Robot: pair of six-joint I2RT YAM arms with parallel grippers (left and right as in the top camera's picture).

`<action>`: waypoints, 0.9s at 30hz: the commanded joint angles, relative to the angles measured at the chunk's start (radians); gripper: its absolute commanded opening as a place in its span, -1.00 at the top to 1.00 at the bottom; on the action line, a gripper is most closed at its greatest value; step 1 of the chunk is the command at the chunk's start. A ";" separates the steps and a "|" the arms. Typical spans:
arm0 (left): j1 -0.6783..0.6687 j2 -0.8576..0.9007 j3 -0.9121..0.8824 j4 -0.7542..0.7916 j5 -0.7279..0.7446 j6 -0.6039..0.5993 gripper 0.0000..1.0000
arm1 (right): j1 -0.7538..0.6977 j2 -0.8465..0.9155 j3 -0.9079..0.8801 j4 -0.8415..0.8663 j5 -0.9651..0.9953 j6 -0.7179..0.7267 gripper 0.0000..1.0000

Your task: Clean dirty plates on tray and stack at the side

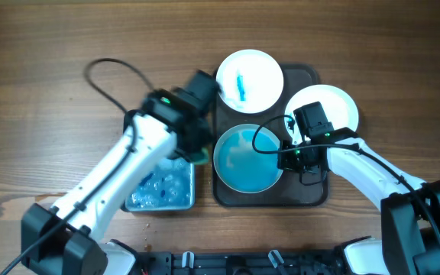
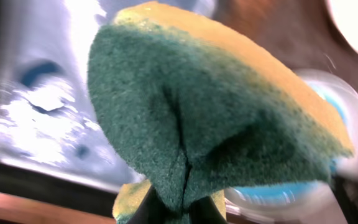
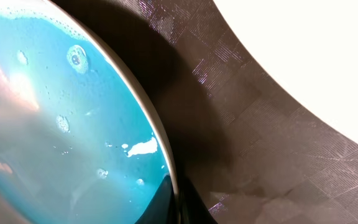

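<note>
1. Blue-flooded plate: sits on the near left part of the tray. Its whole face is under blue liquid with small bubbles.
2. Right gripper: closed on this plate's right rim. One finger lies over the blue face, the other outside it above the tray floor.
3. Smeared plate: at the tray's far left, overlapping the far rim. It has a short blue streak left of centre.
4. Plain white plate: over the tray's far right corner, reaching past the right rim, partly covered by the right arm.
5. Left gripper: clamped on a green-and-yellow sponge, whose green scouring face is creased at the pinch.
6. Overhead view: the sponge is between the flooded plate's left rim and the blue tub. Contact with either cannot be told.
7. The tub stands just left of the tray on the wooden table and holds foamy bluish water.
</note>
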 commanded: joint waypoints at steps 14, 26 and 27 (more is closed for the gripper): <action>0.317 0.025 -0.359 0.275 0.065 0.108 0.26 | -0.011 0.021 -0.014 0.013 0.068 -0.026 0.91; 0.400 -0.153 -0.152 0.064 0.094 0.210 -0.56 | -0.004 -0.061 0.189 -0.218 0.064 -0.104 0.91; 0.423 -0.175 -0.134 0.052 0.094 0.209 -0.60 | 0.001 -0.064 0.222 -0.254 0.064 -0.105 0.91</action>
